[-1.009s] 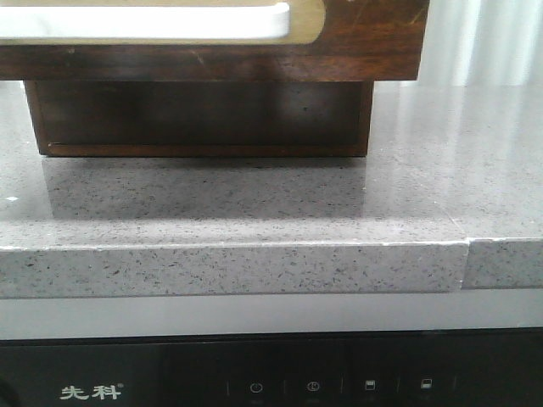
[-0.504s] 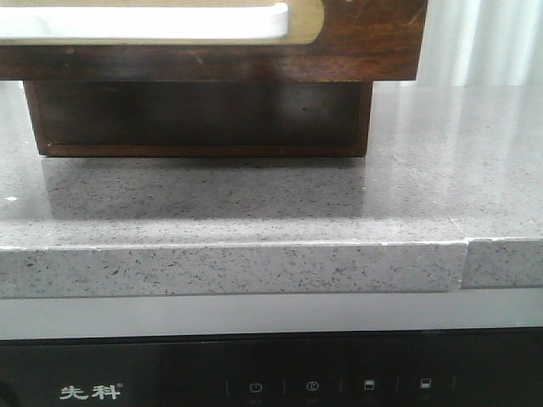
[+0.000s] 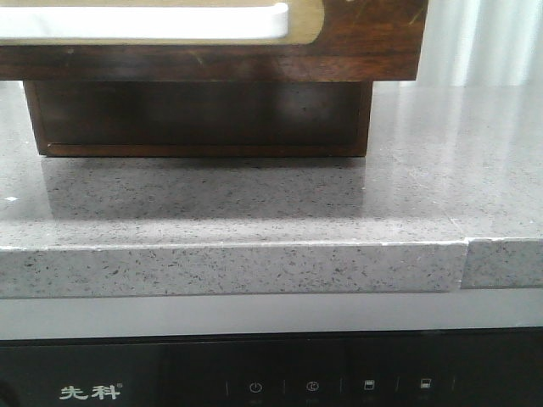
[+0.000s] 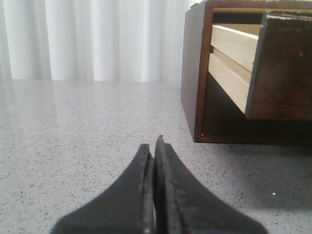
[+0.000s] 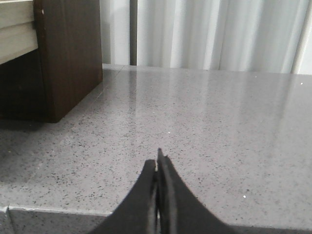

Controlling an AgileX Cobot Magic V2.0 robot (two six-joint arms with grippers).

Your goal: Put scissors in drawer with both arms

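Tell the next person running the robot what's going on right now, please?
Left gripper: jaws shut, empty, low over the counter beside the wooden cabinet.
Right gripper: jaws shut, empty, near the counter's front edge, on the cabinet's other side.
Drawer: pulled part way out; its brass-rimmed white panel faces the front camera.
Scissors: not seen in any view. They may be inside the drawer, but its inside is hidden.
Done: drawer is open.
Left: find the scissors and check the drawer; if they are inside, just close it.
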